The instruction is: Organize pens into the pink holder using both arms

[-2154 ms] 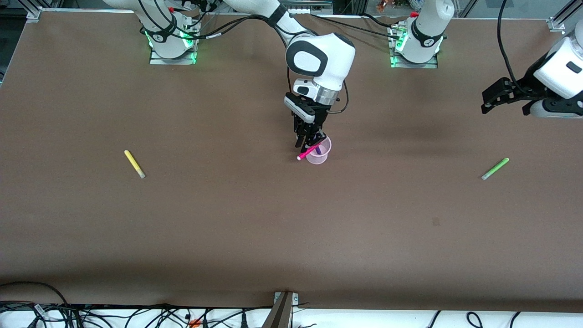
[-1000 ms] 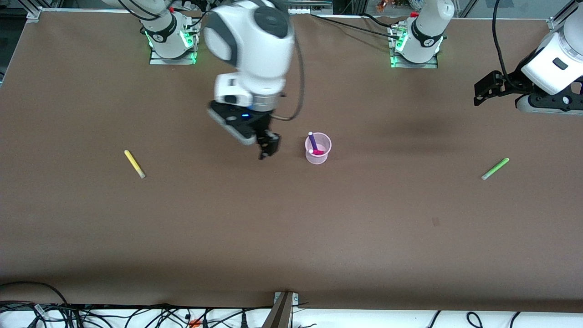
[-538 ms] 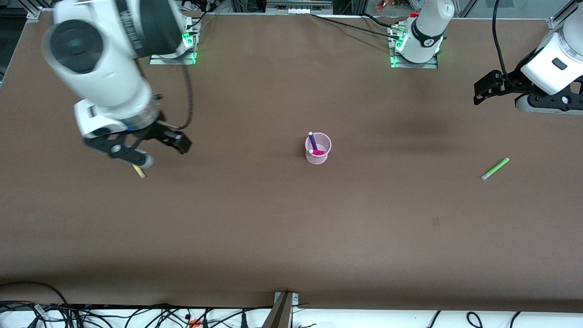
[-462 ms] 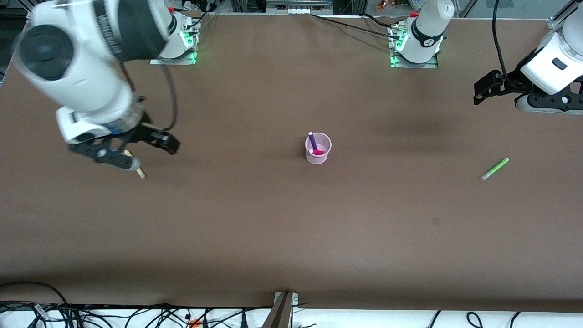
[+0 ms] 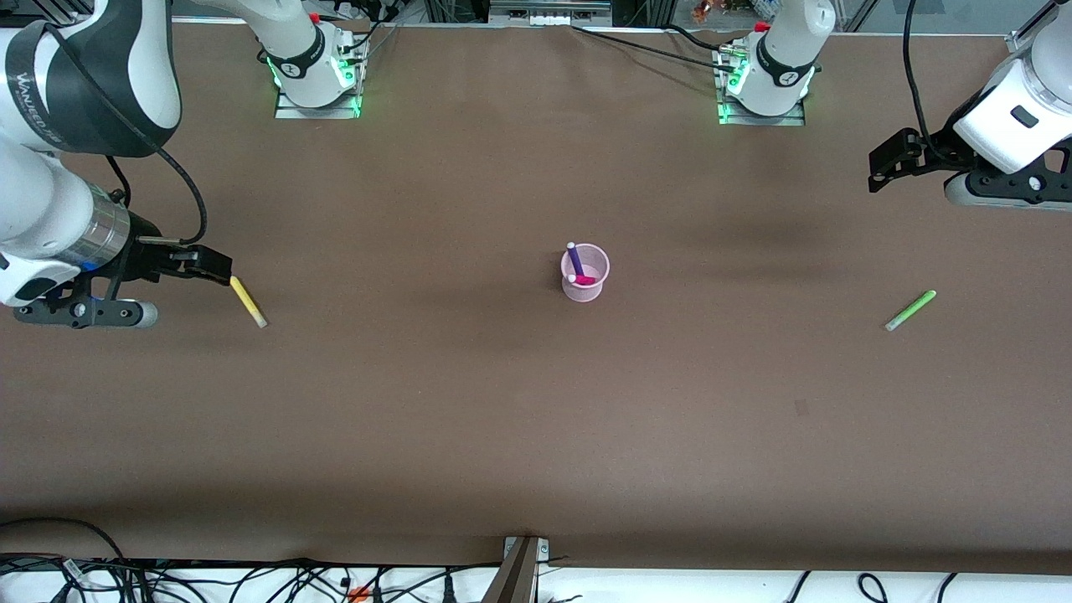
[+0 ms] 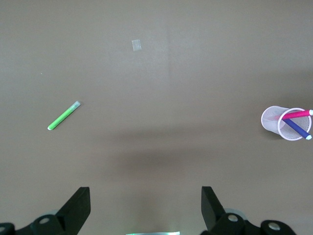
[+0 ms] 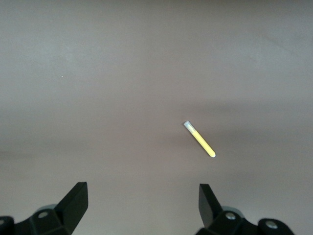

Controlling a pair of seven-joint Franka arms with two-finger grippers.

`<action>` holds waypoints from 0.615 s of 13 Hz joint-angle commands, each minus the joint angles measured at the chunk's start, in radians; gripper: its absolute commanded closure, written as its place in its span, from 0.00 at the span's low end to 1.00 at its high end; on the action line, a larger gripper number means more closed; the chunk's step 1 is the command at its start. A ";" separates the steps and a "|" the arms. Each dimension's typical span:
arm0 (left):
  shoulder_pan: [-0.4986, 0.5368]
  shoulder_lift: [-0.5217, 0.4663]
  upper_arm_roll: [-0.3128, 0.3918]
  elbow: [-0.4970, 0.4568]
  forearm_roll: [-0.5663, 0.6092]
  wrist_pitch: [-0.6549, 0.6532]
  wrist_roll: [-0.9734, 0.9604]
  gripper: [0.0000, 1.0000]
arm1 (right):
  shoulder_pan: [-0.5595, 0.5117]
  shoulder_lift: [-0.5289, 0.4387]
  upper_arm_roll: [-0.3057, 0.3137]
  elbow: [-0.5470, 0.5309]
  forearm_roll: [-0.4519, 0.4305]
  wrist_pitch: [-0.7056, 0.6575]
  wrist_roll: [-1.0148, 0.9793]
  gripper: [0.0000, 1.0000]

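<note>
Pink holder (image 5: pixel 584 276) stands upright near the middle of the brown worktop (image 5: pixel 536 419), somewhat closer to the edge where the robot bases sit than to the front camera's edge. Two pens are in it: the purple pen (image 5: pixel 574 258) leans with its pale tip over the rim, the magenta pen (image 5: pixel 583 280) lies lower across the mouth. The left wrist view shows the same cup (image 6: pixel 285 123) at a slant from above, revealing the two pens crossed, both ends poking past the rim; the front view compresses this.

Yellow pen (image 5: pixel 248 301) lies flat on the worktop toward the right arm's end. Green pen (image 5: pixel 910 310) lies flat toward the left arm's end, well apart from the holder.

Right gripper (image 5: pixel 201 270) hangs in the air above the right arm's end of the worktop, just beside the yellow pen in the front view. Front view shows it side-on, so the gap is unclear there; the right wrist view shows its fingers (image 7: pixel 73 203) spread wide, empty, with the yellow pen (image 7: pixel 199 139) on bare surface below.

Left gripper (image 5: pixel 889 159) waits over the left arm's end, toward the base-side corner. Left wrist view shows its fingers (image 6: pixel 78 208) spread apart, holding nothing, the green pen (image 6: pixel 63 115) below.
</note>
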 commanded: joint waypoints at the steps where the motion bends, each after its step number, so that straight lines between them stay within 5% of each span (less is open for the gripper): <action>1: 0.011 0.004 -0.010 0.024 0.008 -0.024 0.011 0.00 | -0.004 -0.002 0.006 0.002 0.015 0.007 -0.006 0.00; 5: 0.011 0.004 -0.010 0.022 0.006 -0.024 0.011 0.00 | -0.060 0.020 0.020 0.004 0.056 0.068 -0.017 0.00; 6: 0.011 0.004 -0.010 0.022 0.006 -0.024 0.010 0.00 | -0.138 0.021 0.091 0.011 0.062 0.062 -0.017 0.00; 8: 0.011 0.004 -0.010 0.022 0.008 -0.025 0.010 0.00 | -0.328 0.009 0.332 0.020 0.009 0.049 -0.014 0.00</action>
